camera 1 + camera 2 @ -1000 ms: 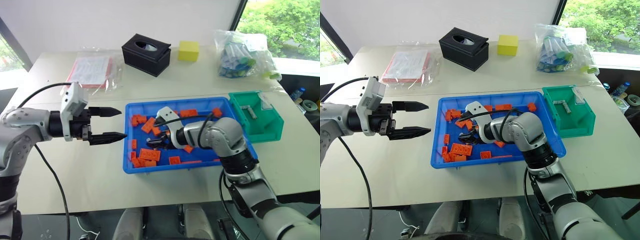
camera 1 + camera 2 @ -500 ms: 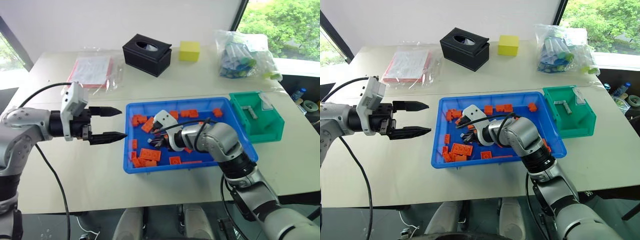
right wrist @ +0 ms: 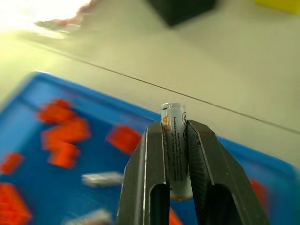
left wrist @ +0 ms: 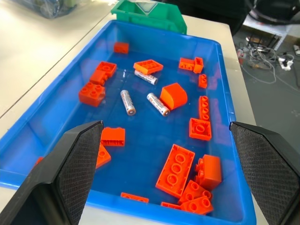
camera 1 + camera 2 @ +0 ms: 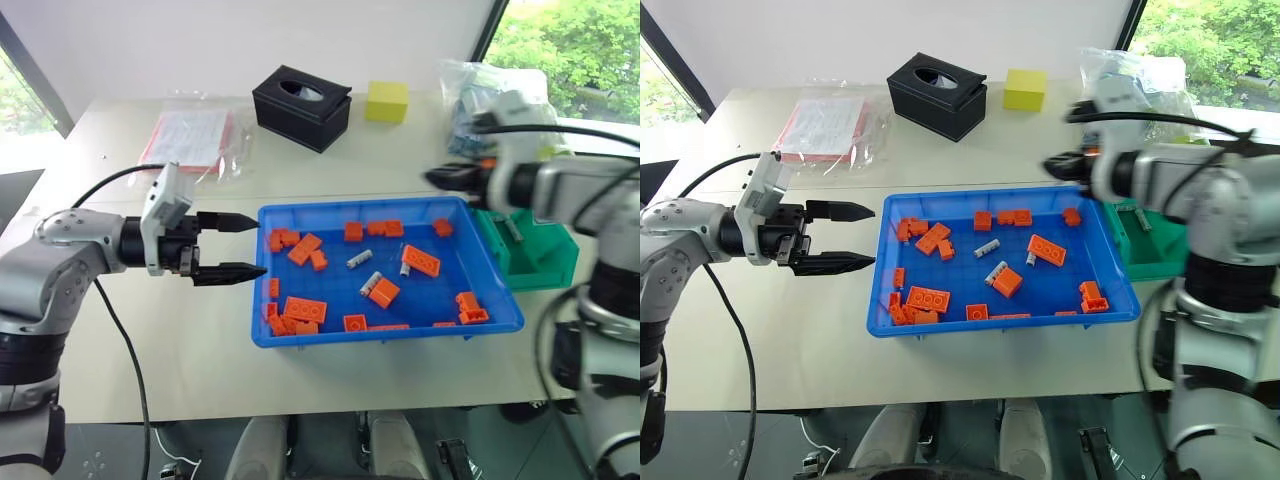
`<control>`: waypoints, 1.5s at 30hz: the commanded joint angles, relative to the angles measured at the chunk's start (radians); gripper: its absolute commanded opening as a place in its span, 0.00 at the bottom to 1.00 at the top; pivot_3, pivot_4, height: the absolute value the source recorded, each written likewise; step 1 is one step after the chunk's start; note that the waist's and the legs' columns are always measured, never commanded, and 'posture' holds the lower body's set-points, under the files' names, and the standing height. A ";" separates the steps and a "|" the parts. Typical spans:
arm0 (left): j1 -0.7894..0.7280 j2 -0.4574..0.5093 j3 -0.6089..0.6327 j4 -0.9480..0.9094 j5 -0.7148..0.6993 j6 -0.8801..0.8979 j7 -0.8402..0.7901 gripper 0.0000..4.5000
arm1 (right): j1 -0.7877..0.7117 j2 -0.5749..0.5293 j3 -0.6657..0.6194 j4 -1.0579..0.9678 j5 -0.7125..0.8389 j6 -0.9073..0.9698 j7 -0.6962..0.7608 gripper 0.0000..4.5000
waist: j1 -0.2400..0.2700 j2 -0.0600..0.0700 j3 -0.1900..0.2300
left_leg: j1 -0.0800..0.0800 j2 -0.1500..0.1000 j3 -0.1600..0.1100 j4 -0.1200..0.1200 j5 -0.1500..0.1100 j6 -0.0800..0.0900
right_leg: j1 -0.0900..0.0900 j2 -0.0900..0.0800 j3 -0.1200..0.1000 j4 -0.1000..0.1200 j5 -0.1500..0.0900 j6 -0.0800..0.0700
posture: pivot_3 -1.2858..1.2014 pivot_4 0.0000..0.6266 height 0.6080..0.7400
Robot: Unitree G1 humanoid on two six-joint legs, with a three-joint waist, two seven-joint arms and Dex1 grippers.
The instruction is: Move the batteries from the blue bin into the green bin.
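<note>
The right tool [image 3: 174,140], shut on one battery [image 3: 174,136] gripped lengthwise and sticking out past the fingertips, seems to hover just left of the green bin [image 5: 540,250], while the open, empty left tool [image 5: 235,247] waits beside the blue bin [image 5: 390,335].

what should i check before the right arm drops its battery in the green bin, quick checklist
1. Right gripper shut on a battery: ok.
2. Battery gripped along its length, not skewed: ok.
3. Gripper over the green bin: not ok, it hangs above the blue bin's far right corner.
4. Room in green bin: ok.
5. Left gripper clear of the path: ok, open beside the blue bin.
6. Batteries left: three.
</note>
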 commanded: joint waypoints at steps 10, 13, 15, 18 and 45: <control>-0.068 -0.041 -0.016 0.033 0.032 -0.039 -0.030 1.00 | 0.321 -0.128 -0.088 0.075 -0.114 -0.293 0.038 0.67 | -0.012 0.000 0.001 | 0.002 0.002 0.002 0.001 0.000 0.000 | 0.001 0.000 0.001 0.001 0.000 0.000 | 0.52 0.24 0.64; -0.070 -0.041 -0.015 0.034 0.032 -0.037 -0.033 1.00 | 0.309 -0.129 -0.077 0.087 -0.113 -0.346 0.061 0.99 | -0.011 0.000 0.001 | 0.002 0.002 0.002 0.001 0.000 0.000 | 0.001 0.000 0.001 0.001 0.001 0.000 | 0.52 0.24 0.64; -0.070 -0.042 -0.014 0.033 0.032 -0.037 -0.031 1.00 | 0.270 -0.137 -0.051 0.058 -0.081 -0.393 0.126 0.99 | -0.011 0.000 0.001 | 0.002 0.002 0.001 0.001 0.000 0.000 | 0.001 0.000 0.001 0.001 0.001 0.000 | 0.52 0.24 0.64; -0.070 -0.044 -0.012 0.033 0.032 -0.037 -0.026 1.00 | 0.199 -0.122 0.027 0.001 -0.051 -0.483 0.229 0.99 | -0.016 0.000 0.001 | 0.002 0.002 0.001 0.001 0.000 0.000 | 0.000 0.001 0.001 0.001 0.001 0.000 | 0.52 0.24 0.64; 0.059 -0.013 0.094 -0.121 -0.024 0.019 0.071 1.00 | -0.159 0.184 0.600 0.587 -0.431 -1.234 0.885 0.99 | -0.012 -0.002 0.003 | 0.001 0.001 -0.002 0.002 0.003 -0.004 | 0.000 0.001 0.000 0.001 0.002 0.002 | 0.52 0.24 0.64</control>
